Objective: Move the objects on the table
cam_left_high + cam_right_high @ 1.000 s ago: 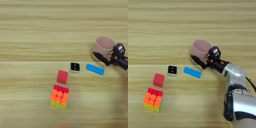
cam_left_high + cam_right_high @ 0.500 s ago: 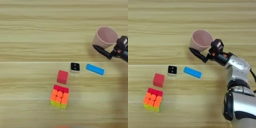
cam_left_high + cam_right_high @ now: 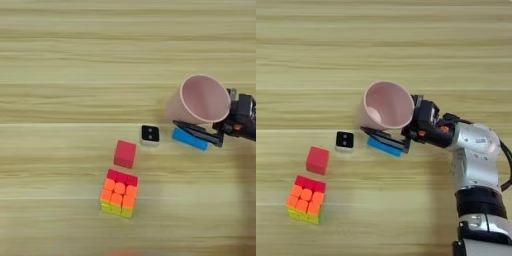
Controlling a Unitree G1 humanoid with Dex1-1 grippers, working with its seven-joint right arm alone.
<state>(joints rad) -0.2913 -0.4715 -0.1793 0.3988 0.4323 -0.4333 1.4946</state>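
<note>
Tan wood of the table (image 3: 316, 45) carries everything you see but the lifted pink cup. Your right gripper (image 3: 398, 131) has its black fingers clamped on the pink cup (image 3: 387, 106), tilted with its mouth toward you, directly over the blue bar (image 3: 383, 146). Left of them sit the puzzle cube (image 3: 305, 199), red cube (image 3: 317, 160) and a small white block (image 3: 345, 140).

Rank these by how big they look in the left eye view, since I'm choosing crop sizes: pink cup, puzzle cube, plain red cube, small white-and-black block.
1. pink cup, though it looks lifted toward the camera, which may enlarge it
2. puzzle cube
3. plain red cube
4. small white-and-black block
</note>
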